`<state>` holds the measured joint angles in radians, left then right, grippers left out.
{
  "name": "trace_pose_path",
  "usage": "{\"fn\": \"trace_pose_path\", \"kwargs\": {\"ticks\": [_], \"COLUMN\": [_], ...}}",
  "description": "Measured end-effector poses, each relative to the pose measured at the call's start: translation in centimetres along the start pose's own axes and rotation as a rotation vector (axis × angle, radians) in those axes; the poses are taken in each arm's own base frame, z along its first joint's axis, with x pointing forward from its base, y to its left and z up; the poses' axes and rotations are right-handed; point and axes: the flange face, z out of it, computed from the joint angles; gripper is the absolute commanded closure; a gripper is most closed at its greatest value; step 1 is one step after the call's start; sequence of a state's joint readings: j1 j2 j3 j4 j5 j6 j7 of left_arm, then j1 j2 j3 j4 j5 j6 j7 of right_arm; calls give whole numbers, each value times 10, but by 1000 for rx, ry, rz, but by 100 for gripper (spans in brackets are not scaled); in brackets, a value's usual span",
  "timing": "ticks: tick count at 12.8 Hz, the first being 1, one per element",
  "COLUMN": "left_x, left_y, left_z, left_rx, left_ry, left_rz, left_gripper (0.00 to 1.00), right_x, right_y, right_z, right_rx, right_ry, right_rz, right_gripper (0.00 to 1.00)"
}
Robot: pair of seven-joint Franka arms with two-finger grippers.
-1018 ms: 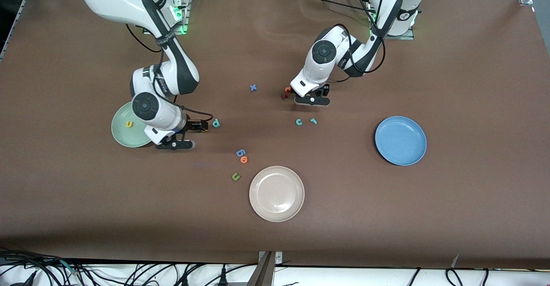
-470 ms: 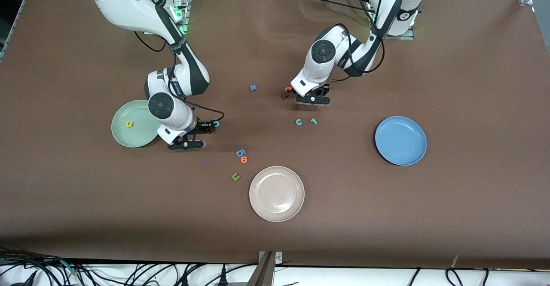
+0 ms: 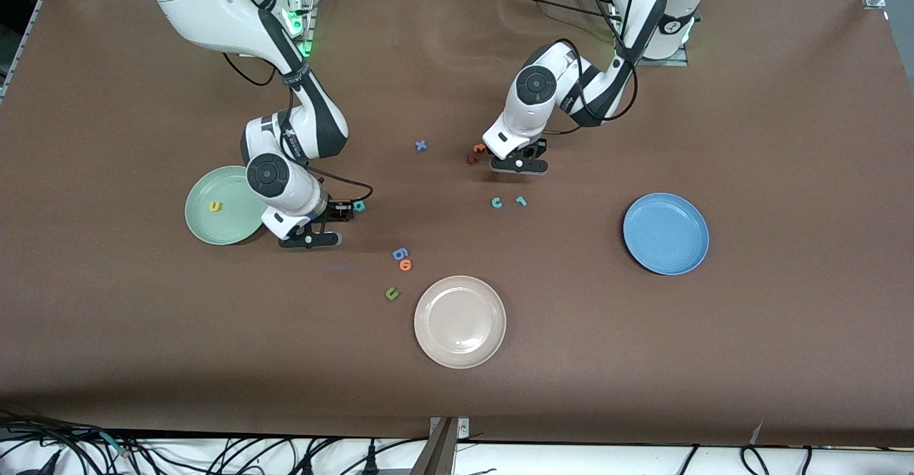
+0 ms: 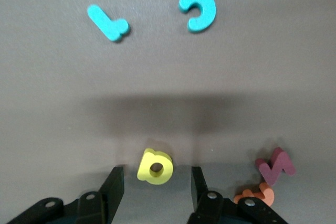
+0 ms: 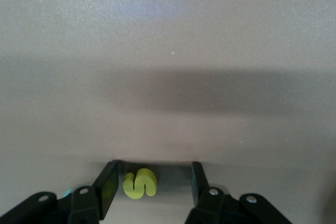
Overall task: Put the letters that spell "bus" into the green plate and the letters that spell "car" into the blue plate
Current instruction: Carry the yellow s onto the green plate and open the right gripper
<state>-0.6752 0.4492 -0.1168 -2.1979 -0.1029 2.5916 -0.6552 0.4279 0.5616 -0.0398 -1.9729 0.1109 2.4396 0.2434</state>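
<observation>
Surface: brown felt-like tabletop (image 3: 750, 332) under two white arms, foam letters scattered mid-tabletop, one plate toward the camera-side edge and two at the sides.
Green plate: round pale mint-green plate (image 3: 207, 228) toward the right arm's end, holding one small yellow foam "u" (image 3: 213, 206).
Blue plate: round medium-blue plate (image 3: 666, 233) toward the left arm's end; no letters in it.
Cream plate: round cream-white plate (image 3: 460, 321), nearest the camera-side edge, not part of the job.
Right tool: right tool (image 5: 152, 182) is low at the tabletop just beside the green plate, fingers spread, with a small yellow foam "s" (image 5: 139, 183) lying between them and gaps on both sides; not yet pinched.
Teal "b": small teal foam letter (image 3: 359, 206) lies just beside that tool, on the tabletop.
Left tool: left tool (image 4: 156, 184) is low near the tabletop's middle, fingers spread either side of a small yellow foam "a" (image 4: 155, 167), not touching it.
Teal pair: teal foam "c" (image 3: 496, 203) and teal foam "r" (image 3: 521, 201) lie side by side, nearer the camera than the left tool.
Bystanders: dark red letter (image 4: 275, 165) and orange letter (image 4: 257, 196) sit touching each other just beside the left tool's finger.
Handling: these letters look feather-light, soft and thin, likely to squash or flip; I judge a gentle pinch across the flat outer edges, low at the tabletop, is best.
Risk: the left tool's finger may nudge the red letter.
</observation>
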Motion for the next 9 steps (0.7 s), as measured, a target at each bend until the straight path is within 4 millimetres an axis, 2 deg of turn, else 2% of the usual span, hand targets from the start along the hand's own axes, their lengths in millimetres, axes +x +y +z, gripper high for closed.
{"fn": "trace_pose_path", "kwargs": {"ticks": [2,4,6,9], "left_x": [-3,-3,-2,-3], "left_y": [2,2,2,2], "left_z": [4,4,3,3], "left_rx": [5,5,5,14], "left_ry": [-5,-5,-3,4], "left_rz": [-3,-5,-7,6], "left_gripper": [47,50,50,50], "right_x": [0,0,1,1], "right_y": [0,1,2,1], "right_z": [0,0,-2,-4], "right_rx": [1,0,1,3], "right_ry": [3,4,7,10], "right_rz": [0,9,19,22], "right_gripper": [44,58,73,90]}}
